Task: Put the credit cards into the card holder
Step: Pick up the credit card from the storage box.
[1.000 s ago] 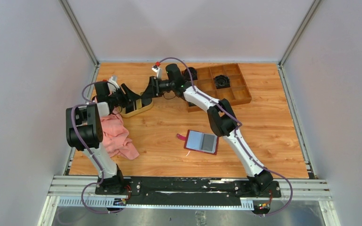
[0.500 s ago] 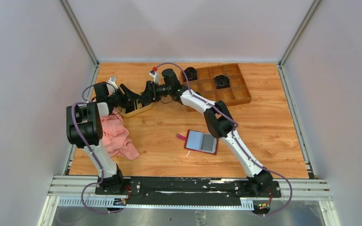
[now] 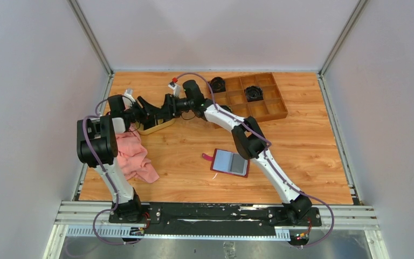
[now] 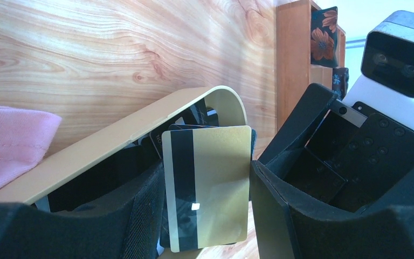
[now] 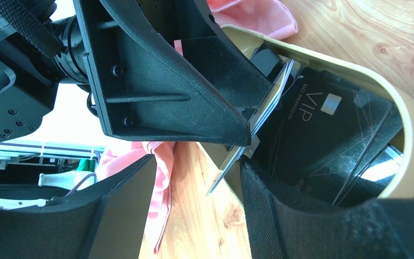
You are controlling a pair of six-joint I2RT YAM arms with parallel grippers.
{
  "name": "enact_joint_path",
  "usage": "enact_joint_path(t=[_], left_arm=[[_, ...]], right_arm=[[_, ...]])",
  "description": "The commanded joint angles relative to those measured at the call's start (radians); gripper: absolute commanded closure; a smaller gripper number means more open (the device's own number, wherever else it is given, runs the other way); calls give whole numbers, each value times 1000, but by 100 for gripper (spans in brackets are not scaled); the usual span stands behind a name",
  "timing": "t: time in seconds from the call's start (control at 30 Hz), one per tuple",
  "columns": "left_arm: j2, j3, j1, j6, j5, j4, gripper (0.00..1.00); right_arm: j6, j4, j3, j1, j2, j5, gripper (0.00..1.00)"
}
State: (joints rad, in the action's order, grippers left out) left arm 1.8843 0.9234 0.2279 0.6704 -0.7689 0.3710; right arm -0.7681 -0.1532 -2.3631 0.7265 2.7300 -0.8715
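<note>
Pink cloth is lying off to one side of the left gripper, not in play.

Left gripper is holding the tan-gold card upright. Its jaws are closed to card width and pressing on the two long edges, with the stripe side facing its wrist cam. A dark card or two seems to be riding behind it, but edge-on I can't count them.

Tan dish is sitting just beyond those jaw tips. More credit cards are lying flat in it, a black VIP one on top.

Right gripper is facing the left one nose to nose, jaws gaping wide and carrying nothing. The held card's edge is poking into the gap between them and looks clear of both.

Card holder is lying open on the worktop, well away from both sets of jaws, back toward the arm bases.

Handling: the card is looking light, thin, stiff but springy, and made of slick plastic. An edge grip is risking bowing or pop-out. I'm judging the right jaws should be pinching the flat faces at one end, leaving the leading end bare for the pocket.
</note>
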Motion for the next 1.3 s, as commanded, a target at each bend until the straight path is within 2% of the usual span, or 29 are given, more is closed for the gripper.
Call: enact_joint_path(t=[0.0, 0.23, 0.4, 1.03, 1.27], left_arm=[[23, -11, 8, 17, -27, 25, 44], [35, -11, 7, 23, -33, 26, 34], [48, -11, 8, 28, -46, 26, 32], [64, -18, 6, 33, -81, 26, 34], [65, -15, 6, 41, -80, 26, 42]], right_arm=[[3, 15, -38, 17, 30, 24, 38], [14, 27, -39, 18, 30, 29, 38], [15, 27, -39, 19, 31, 31, 38], [-38, -18, -38, 9, 34, 44, 40], [-56, -36, -36, -2, 34, 45, 42]])
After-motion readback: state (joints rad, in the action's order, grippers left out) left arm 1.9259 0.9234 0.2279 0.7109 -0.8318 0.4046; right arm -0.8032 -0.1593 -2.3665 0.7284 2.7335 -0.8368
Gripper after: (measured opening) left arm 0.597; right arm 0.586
